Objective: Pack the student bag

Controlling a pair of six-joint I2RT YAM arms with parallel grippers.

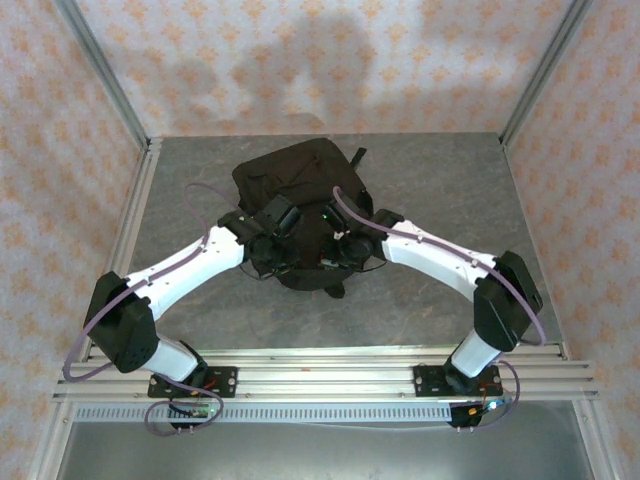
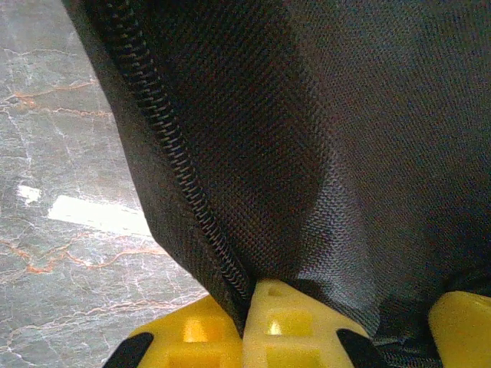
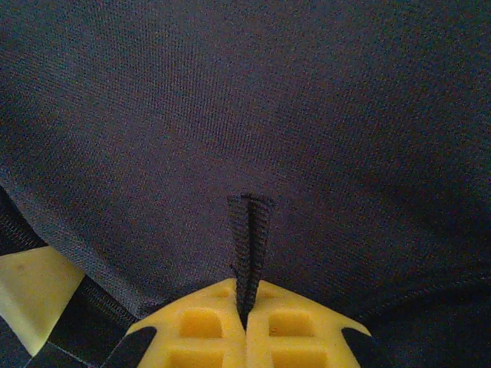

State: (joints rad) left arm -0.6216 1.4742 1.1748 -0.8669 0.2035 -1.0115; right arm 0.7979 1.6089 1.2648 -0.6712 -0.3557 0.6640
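The bag (image 1: 300, 185) is seen from above lying on the table (image 1: 450, 200), at 12 o'clock from the arm bases and about midway across. Its long axis is judged to run from 12 to 6 o'clock, tipped slightly toward 11 and 5. A strap (image 1: 356, 157) pokes out at its 1 o'clock corner. Which end is the rounded top cannot be told from the dark heap.

The left claw (image 2: 247, 300) is clamped together on a fold of the bag's woven cloth just beside the zip (image 2: 180, 176), whose teeth run from the fingertips toward 11 o'clock in the left wrist view. The right claw (image 3: 245, 310) is clamped on a small ribbed tab (image 3: 250, 238) that stands out of the cloth toward 12 o'clock in the right wrist view. Seen from above, both holds sit at the bag's near edge, the left at about 7 o'clock and the right at about 5.

The bag is judged soft and limp, so it is expected to sag and fold rather than keep its shape when lifted. The coarse weave should not be slippery, and nothing about it looks fragile. Sewn parts such as the tab, the zip edge and the strap are judged the best holds. A pinch on plain cloth may lift one layer alone.
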